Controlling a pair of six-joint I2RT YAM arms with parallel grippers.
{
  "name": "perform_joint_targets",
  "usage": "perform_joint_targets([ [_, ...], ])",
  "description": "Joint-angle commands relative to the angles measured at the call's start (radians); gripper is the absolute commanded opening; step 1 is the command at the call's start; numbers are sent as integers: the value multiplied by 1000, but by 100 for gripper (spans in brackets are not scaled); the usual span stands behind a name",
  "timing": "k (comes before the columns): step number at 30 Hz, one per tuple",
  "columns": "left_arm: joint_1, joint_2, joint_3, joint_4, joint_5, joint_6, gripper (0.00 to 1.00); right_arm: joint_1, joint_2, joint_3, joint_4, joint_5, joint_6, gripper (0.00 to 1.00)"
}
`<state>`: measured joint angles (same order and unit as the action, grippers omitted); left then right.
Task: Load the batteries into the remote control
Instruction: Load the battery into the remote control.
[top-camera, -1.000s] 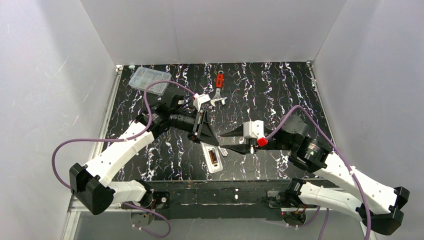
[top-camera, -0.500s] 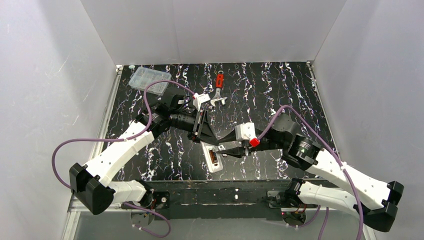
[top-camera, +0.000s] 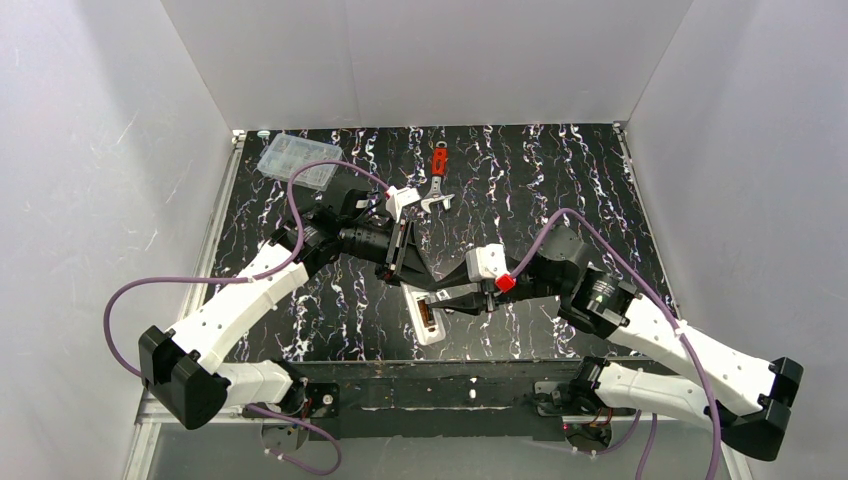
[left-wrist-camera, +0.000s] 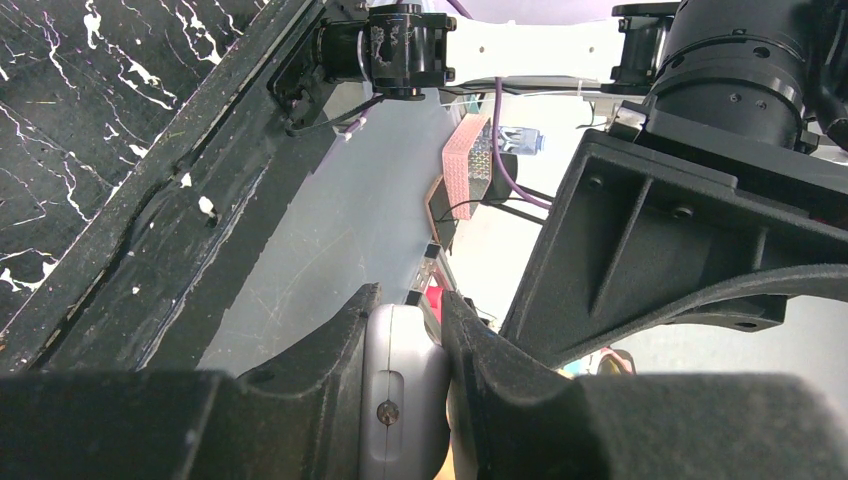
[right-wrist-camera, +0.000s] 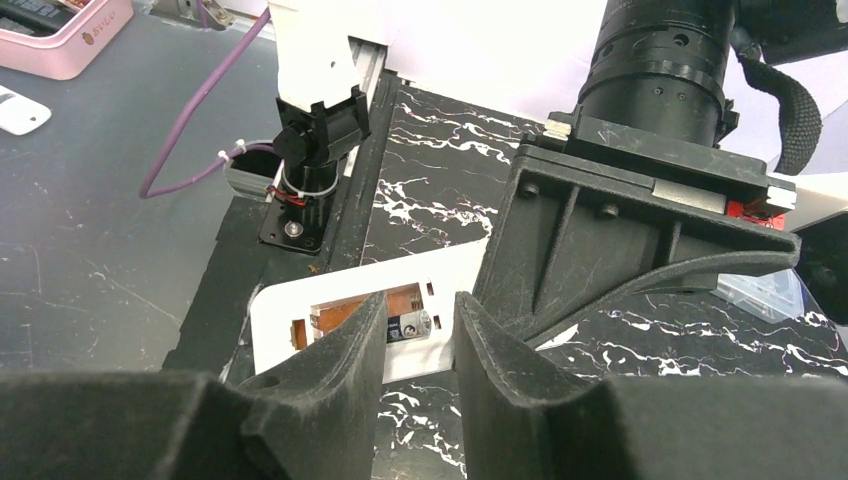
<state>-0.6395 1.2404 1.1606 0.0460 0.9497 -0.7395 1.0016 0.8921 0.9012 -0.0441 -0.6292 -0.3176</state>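
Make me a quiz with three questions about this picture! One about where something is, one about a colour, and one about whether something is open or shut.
1. Where is the clear box?
A) at the far left corner of the table
B) at the near right corner
C) right in the middle

2. What colour is the handle of the tool?
A) blue
B) red
C) green

3. How is the recess in the back of the remote?
A) covered by a lid
B) open and empty
C) open, with a battery in it

Answers:
1 A: the top view shows the box by the far left edge.
2 B: the handle is bright red against the dark table.
3 C: the right wrist view shows a battery lying in the uncovered recess.
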Motion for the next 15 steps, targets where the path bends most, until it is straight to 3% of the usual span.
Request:
perform_joint_targets([
  [1,-4,-5,39,-25,43,12,0,0,6,4,64,-16,2,38],
  [15,-3,-25,24,-29,34,14,0,0,24,-2,67,-26,-8,36],
])
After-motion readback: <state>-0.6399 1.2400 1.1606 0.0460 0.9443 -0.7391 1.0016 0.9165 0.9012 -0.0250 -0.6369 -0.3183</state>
